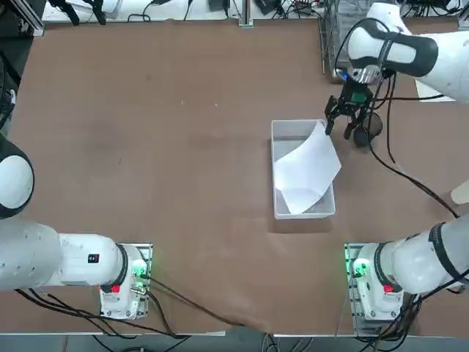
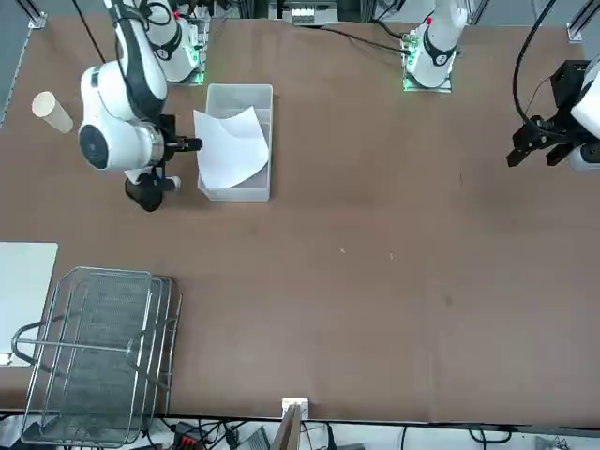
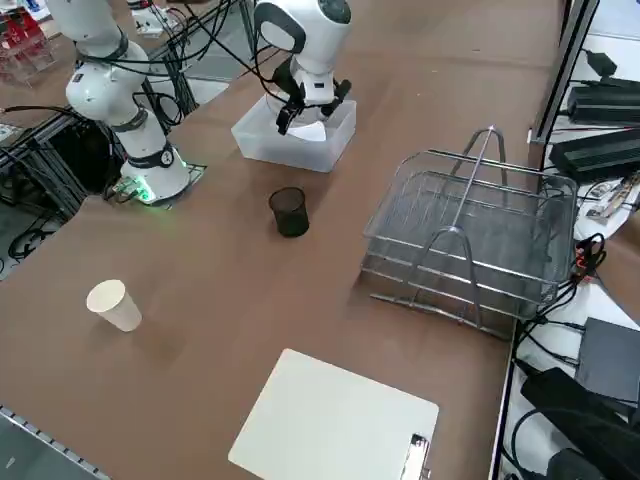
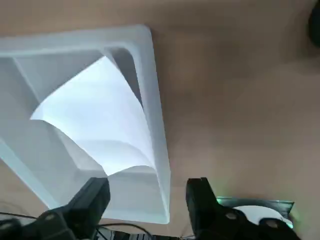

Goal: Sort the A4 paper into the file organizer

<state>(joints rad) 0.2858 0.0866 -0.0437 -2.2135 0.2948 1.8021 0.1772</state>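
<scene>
Wrist view: open right tool above the A4 paper.

1. The right arm reaches forward from its base across the table, its wrist bent so it points downward.
2. The right gripper hangs above the table surface, near the far right.
3. Its two fingers stand spread apart, holding nothing between them.

Brown table, clear bin at upper middle of the right side view, black mesh cup near centre, wire file organizer at right, paper cup lower left, white clipboard at bottom
</scene>
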